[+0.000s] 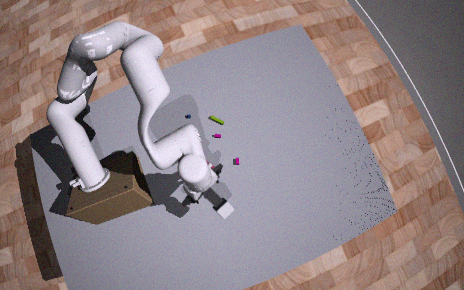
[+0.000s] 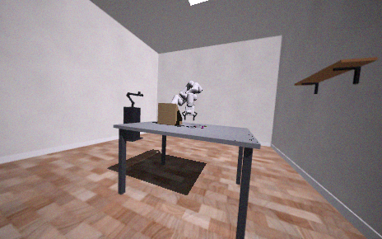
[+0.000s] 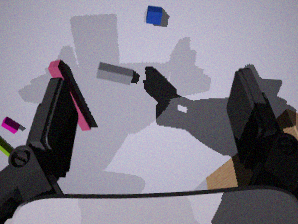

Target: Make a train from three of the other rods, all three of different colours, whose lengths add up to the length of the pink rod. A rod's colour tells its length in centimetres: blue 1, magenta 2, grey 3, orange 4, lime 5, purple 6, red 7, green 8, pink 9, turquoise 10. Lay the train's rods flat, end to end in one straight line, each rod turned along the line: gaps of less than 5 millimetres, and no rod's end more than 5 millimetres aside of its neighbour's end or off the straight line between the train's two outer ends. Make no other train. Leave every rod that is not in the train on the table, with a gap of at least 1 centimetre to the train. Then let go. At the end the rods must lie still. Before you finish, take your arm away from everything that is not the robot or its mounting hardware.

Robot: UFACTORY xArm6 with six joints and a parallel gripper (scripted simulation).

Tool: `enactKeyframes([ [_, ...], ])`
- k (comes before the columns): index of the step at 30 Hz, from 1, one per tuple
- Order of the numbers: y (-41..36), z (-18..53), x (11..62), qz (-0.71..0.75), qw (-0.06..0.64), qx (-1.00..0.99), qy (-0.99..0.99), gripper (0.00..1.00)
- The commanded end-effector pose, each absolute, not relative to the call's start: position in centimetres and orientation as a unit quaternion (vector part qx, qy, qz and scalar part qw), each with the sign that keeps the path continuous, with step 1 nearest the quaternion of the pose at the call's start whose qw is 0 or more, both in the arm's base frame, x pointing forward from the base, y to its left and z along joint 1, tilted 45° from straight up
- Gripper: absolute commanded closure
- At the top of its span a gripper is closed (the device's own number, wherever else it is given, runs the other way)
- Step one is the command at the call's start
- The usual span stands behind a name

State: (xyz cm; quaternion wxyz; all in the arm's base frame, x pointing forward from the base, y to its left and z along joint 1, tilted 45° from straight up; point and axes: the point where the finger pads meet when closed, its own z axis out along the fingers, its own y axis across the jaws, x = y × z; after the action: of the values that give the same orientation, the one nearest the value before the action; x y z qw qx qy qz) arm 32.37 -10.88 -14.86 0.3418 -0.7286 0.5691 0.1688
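The pink rod (image 3: 75, 96) lies flat on the grey desk (image 1: 280, 90), partly hidden in the wrist view behind the claw's left finger (image 3: 52, 125); in the top view only a sliver of it shows beside the arm's wrist. Just beyond it in the wrist view lies the grey rod (image 3: 117, 74), close to the pink rod but apart from it, and farther off sits the small blue rod (image 3: 156, 15). A magenta rod (image 3: 11, 124) shows at the left edge of the wrist view.

From above, the lime rod (image 1: 216, 120) lies well apart from the arm, with a blue rod (image 1: 188, 116) to its left, a magenta rod (image 1: 217, 135) below it, and another magenta piece (image 1: 236, 161) near the wrist.

The claw (image 3: 160, 129) hangs over the desk with its fingers spread as wide as they go, and nothing is between them. The white arm (image 1: 145, 85) stands on a brown box (image 1: 120, 197) at the desk's edge.
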Motion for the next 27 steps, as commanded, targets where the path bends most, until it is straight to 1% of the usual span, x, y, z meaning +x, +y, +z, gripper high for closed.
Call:
enactKeyframes([
  [1,-11.27,-15.10,32.17,0.195,0.328,-0.690,0.616,0.00],
  [13,-11.36,-15.22,32.04,0.203,0.323,-0.674,0.633,0.00],
  [14,-11.36,-15.22,32.04,0.203,0.323,-0.674,0.633,0.76],
  [27,-11.36,-15.22,32.04,0.203,0.323,-0.674,0.633,0.76],
])
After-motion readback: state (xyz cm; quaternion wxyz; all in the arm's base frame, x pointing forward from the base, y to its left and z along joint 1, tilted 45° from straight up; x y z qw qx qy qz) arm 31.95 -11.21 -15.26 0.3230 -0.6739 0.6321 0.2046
